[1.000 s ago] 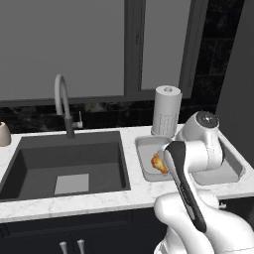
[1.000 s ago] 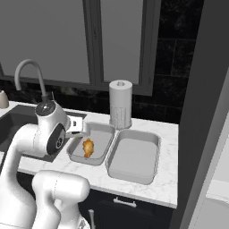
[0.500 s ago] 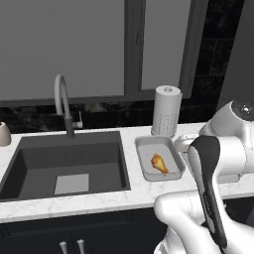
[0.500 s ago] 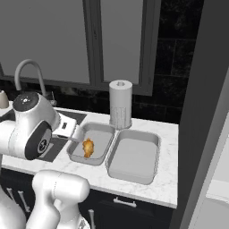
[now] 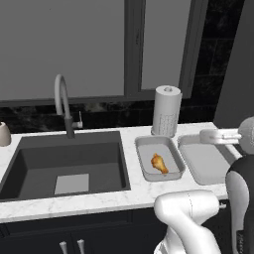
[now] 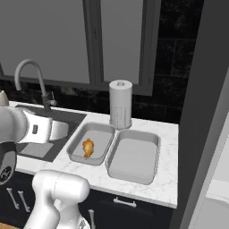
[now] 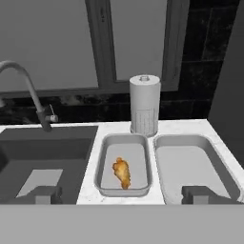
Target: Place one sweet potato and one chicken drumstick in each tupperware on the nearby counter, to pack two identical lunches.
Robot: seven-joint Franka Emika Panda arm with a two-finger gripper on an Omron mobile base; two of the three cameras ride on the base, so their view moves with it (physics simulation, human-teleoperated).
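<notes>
Two light-grey tupperware trays stand side by side on the white counter (image 5: 99, 198), right of the sink. The left tupperware (image 5: 154, 146) (image 6: 100, 136) (image 7: 124, 147) holds one golden-brown chicken drumstick (image 5: 159, 163) (image 6: 88, 147) (image 7: 122, 172) lying flat on its floor. The right tupperware (image 5: 203, 161) (image 6: 134, 156) (image 7: 188, 167) has nothing in it. My gripper (image 7: 123, 195) is open and holds nothing; it hangs back from the counter's front edge and looks down over both trays, fingertips wide apart. The sweet potato is out of view.
A dark sink basin (image 5: 64, 158) with a curved faucet (image 5: 62, 99) lies left of the trays. A paper towel roll (image 5: 166, 111) (image 7: 144, 105) stands behind them against the black backsplash. A small cup (image 5: 4, 134) sits at the far left.
My arm has drawn back and up from over the left tupperware, uncovering both trays. The drumstick stays in the left tray. The gripper has remained open.
</notes>
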